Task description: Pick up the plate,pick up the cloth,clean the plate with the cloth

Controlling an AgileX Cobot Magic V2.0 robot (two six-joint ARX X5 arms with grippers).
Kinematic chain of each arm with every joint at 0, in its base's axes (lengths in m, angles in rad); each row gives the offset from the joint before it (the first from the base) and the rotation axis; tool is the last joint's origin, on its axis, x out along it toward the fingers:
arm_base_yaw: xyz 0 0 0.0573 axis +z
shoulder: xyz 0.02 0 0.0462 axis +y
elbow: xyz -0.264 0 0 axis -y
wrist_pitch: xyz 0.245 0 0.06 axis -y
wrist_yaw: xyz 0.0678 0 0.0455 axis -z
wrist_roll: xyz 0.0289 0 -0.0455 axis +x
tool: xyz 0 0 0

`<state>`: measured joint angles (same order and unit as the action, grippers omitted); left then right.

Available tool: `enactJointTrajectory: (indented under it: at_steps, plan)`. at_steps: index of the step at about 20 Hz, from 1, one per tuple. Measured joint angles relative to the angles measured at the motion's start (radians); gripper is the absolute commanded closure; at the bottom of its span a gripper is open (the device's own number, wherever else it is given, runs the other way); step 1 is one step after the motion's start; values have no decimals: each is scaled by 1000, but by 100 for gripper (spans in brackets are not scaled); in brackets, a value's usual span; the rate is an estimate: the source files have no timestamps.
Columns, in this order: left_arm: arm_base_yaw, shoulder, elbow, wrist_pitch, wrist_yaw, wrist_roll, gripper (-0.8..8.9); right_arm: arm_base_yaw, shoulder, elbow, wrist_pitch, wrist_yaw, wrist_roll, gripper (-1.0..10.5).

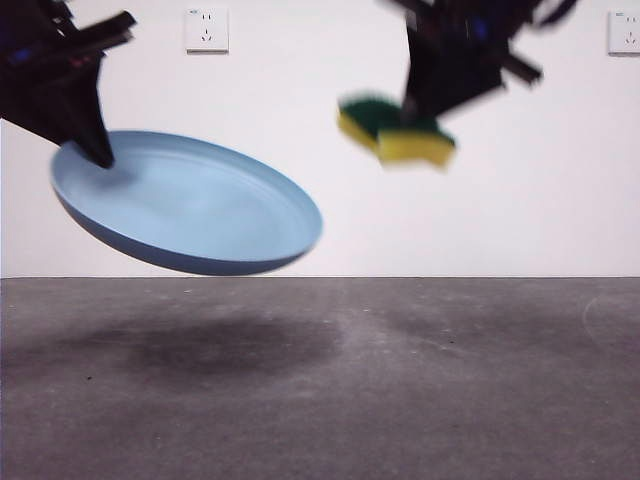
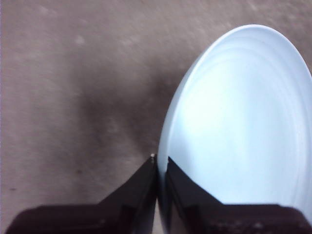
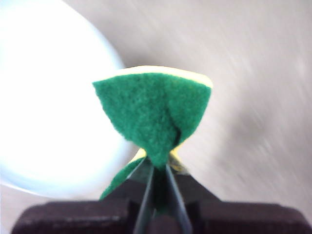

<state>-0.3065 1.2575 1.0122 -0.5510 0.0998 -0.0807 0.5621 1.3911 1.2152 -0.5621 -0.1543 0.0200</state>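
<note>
The light-blue plate [image 1: 190,205] hangs tilted in the air at the left, well above the table. My left gripper [image 1: 95,150] is shut on its left rim; the left wrist view shows the two jaws pinching the plate [image 2: 239,126] edge at the gripper [image 2: 160,163]. The cloth [image 1: 395,130], a yellow sponge with a green top, is held up at the right, higher than the plate and apart from it. My right gripper [image 3: 158,168] is shut on the cloth [image 3: 153,109], squeezing it so it folds. Part of the plate [image 3: 48,107] shows beyond it.
The grey table [image 1: 320,390] lies bare below both held things, with the plate's shadow on it. A white wall with two power sockets [image 1: 206,30] stands behind.
</note>
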Motion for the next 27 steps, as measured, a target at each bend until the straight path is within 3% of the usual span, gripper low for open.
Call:
enactJointTrajectory:
  at_steps: [3, 5, 8, 12, 15, 18, 20, 22, 24, 27]
  plan:
    - [-82, 3, -2, 46, 14, -30, 821, 86, -48, 2, 16, 15, 19, 964]
    - [-129, 3, -3, 61, 45, -58, 821, 128, -21, 2, 13, 68, 26, 964]
    - [-185, 3, -3, 77, 72, -90, 821, 182, 31, 2, 43, 80, 41, 964]
    - [-211, 3, -3, 117, 86, -116, 821, 268, 97, 2, 88, 80, 69, 964]
    - [-208, 3, -3, 139, 77, -134, 821, 351, 124, 2, 6, 96, 74, 964]
    - [-193, 3, -5, 132, 79, -133, 821, 401, 124, 2, -183, 289, 60, 963]
    - [-188, 4, -6, 126, 77, -133, 821, 393, 119, 2, -295, 497, 57, 963]
    - [-186, 4, -5, 120, 86, -136, 821, 361, 97, 2, -274, 700, 51, 963]
    - [-184, 4, -5, 112, 113, -142, 821, 329, 79, 2, -202, 739, 43, 963]
    - [-184, 4, -5, 111, 141, -156, 821, 284, 67, 2, -48, 663, 32, 963]
